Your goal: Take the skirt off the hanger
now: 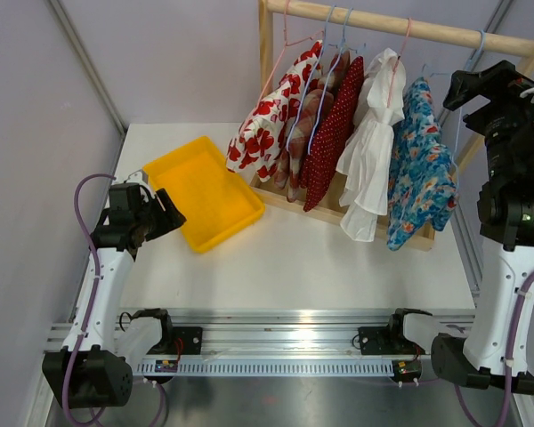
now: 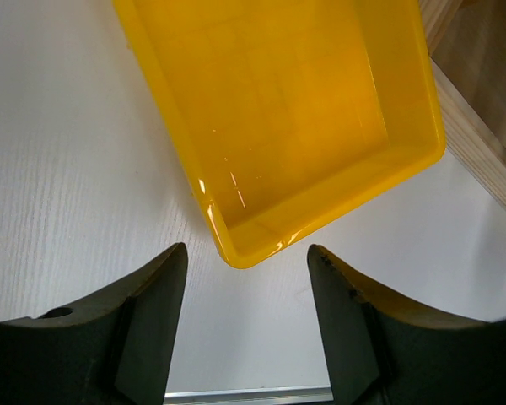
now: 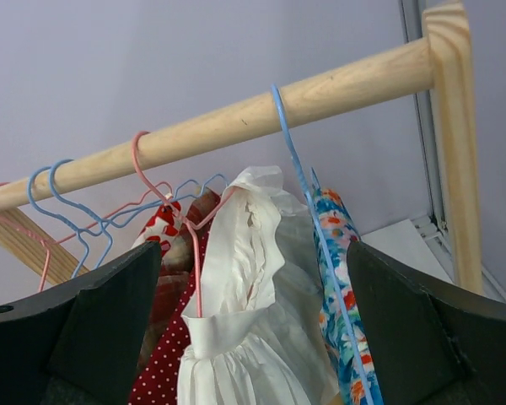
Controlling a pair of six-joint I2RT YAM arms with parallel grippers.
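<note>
Several garments hang on wire hangers from a wooden rail (image 1: 400, 27): red-and-white floral (image 1: 267, 129), red polka-dot (image 1: 334, 133), white (image 1: 374, 160) and blue floral (image 1: 423, 169). I cannot tell which one is the skirt. My right gripper (image 1: 456, 89) is open, raised by the rail's right end (image 3: 236, 122). Between its open jaws (image 3: 253, 249) I see the white garment (image 3: 253, 337) on a pink hanger (image 3: 190, 245) and the blue floral one (image 3: 341, 253) on a blue hanger (image 3: 299, 177); it touches nothing. My left gripper (image 1: 169, 216) is open and empty, low over the table.
An empty yellow tray (image 1: 205, 191) lies on the white table left of the rack, and its near corner (image 2: 244, 253) sits just ahead of my left gripper (image 2: 247, 253). The rack's wooden base (image 1: 338, 209) and right upright (image 3: 451, 143) border the garments.
</note>
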